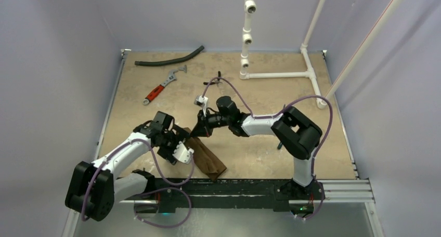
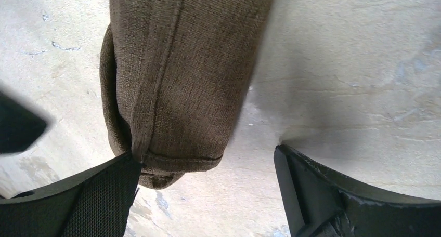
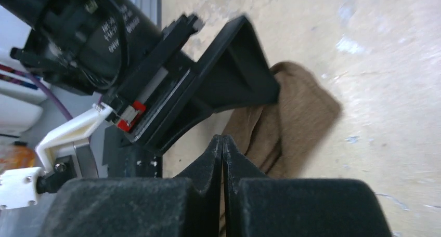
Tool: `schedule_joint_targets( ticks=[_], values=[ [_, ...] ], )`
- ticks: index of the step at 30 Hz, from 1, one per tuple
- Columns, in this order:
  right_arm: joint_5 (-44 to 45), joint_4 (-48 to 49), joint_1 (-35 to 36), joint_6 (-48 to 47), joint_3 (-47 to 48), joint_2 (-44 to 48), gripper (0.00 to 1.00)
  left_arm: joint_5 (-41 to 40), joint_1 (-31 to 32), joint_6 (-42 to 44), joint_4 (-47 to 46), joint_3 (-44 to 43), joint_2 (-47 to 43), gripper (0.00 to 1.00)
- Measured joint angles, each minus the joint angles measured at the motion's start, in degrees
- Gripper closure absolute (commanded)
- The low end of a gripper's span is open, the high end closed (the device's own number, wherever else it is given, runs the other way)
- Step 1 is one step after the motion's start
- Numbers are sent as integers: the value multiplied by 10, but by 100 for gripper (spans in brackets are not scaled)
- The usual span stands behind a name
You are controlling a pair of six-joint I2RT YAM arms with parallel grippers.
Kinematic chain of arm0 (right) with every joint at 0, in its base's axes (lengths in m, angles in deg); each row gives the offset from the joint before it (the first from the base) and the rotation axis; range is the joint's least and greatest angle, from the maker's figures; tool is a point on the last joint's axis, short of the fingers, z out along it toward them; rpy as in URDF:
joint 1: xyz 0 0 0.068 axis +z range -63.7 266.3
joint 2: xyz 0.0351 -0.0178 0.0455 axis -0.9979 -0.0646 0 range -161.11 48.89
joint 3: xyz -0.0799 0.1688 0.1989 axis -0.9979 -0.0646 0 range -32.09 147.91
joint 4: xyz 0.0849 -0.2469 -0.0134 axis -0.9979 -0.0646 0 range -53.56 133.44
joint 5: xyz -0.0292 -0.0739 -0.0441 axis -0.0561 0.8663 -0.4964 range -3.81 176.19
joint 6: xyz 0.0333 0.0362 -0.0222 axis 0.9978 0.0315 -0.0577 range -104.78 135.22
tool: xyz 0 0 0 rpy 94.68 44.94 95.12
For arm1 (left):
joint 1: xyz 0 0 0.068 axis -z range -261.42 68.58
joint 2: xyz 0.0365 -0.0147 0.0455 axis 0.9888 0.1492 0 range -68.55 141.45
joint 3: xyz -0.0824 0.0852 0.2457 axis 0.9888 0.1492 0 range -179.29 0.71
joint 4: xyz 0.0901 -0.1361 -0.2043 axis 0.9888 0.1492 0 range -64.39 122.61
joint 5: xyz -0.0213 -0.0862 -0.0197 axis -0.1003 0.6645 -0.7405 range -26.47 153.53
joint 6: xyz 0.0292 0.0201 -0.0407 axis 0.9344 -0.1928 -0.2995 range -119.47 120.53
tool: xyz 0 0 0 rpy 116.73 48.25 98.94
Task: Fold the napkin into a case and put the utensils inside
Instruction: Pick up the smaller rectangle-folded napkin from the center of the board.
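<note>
The dark-brown napkin (image 1: 207, 156) lies folded into a long narrow strip on the tan table, running from centre-left toward the near edge. My left gripper (image 1: 179, 146) is open over it. In the left wrist view the napkin's rounded end (image 2: 177, 81) sits between the wide-apart jaws, and the left finger (image 2: 99, 200) touches its corner. My right gripper (image 1: 200, 130) is shut at the strip's far end. In the right wrist view its fingertips (image 3: 222, 143) are pressed together just in front of the napkin (image 3: 296, 112), with nothing visible between them. No utensils show on the napkin.
A black hose (image 1: 169, 58) and a red-handled wrench (image 1: 164, 86) lie at the back left. A white pipe frame (image 1: 275, 75) stands at the back right. A black rail (image 1: 234, 187) runs along the near edge. The left gripper's finger (image 3: 234, 70) looms close in the right wrist view.
</note>
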Motion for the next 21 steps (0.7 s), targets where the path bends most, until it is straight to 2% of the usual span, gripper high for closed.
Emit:
schedule_joint_targets(
  ticks=[9,16,21],
  values=[
    [-97,114,9,103,-22,-93,100,16,0,-51,-21,-25,44,3],
    [-83,70,7,104,14,-138,100,19,-3,-82,-24,-26,33,2],
    [-69,27,-3,86,33,-150,100,23,-16,-96,-70,-17,-62,2]
  ],
)
